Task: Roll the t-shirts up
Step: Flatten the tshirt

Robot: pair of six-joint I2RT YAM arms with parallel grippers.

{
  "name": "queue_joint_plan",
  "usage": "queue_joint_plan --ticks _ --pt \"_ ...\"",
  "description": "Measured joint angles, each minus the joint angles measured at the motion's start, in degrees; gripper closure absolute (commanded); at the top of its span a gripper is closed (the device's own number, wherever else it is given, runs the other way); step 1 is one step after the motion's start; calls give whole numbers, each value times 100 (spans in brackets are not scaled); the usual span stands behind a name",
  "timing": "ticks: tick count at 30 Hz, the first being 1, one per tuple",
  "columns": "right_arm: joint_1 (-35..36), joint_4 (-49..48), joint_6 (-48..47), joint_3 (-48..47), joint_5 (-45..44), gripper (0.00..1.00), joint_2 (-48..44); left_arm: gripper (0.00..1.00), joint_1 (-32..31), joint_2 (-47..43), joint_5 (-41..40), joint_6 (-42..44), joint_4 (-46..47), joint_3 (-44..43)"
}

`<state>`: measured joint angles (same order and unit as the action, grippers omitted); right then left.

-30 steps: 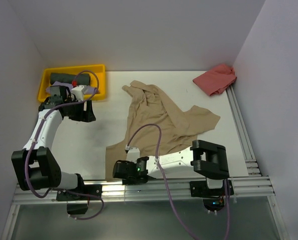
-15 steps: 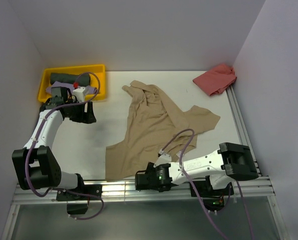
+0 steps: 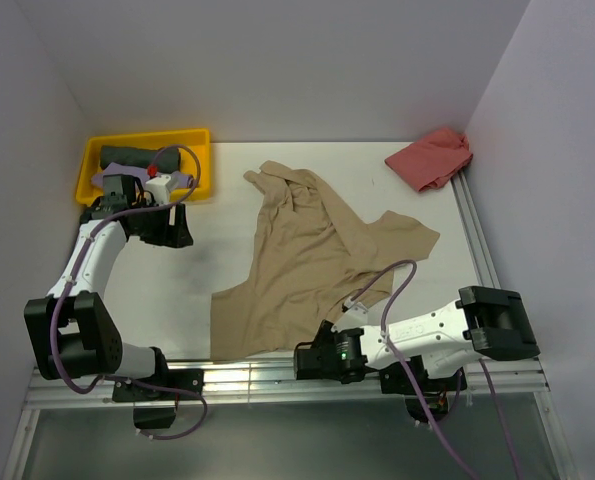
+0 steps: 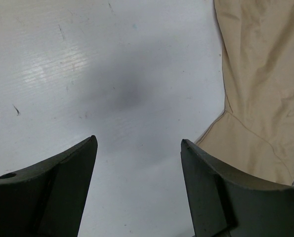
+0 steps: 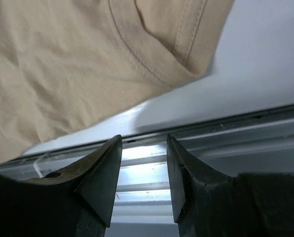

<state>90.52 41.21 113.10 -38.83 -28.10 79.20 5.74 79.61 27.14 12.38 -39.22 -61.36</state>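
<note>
Tan t-shirt [image 3: 317,250] lies spread on the table [image 3: 167,290]. Right gripper [image 5: 144,143], fingers slightly apart and empty, sits just short of its near hem; left gripper [image 4: 138,143], fingers wide apart, hangs left of the shirt.

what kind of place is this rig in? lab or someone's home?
Probably a lab robot cell, not a home: a white table boxed in by plain walls, an aluminium rail along its near edge, and a yellow bin in the far left corner.
</note>
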Motion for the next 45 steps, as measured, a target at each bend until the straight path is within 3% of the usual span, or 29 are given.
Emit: queue_joint_plan --ticks 19,45 --pt "-94 -61 57 129 -271 48 114 26 -39 0 2 -2 42 28" --pt "-498 -1287 146 212 258 48 330 27 -74 0 -4 0 59 72"
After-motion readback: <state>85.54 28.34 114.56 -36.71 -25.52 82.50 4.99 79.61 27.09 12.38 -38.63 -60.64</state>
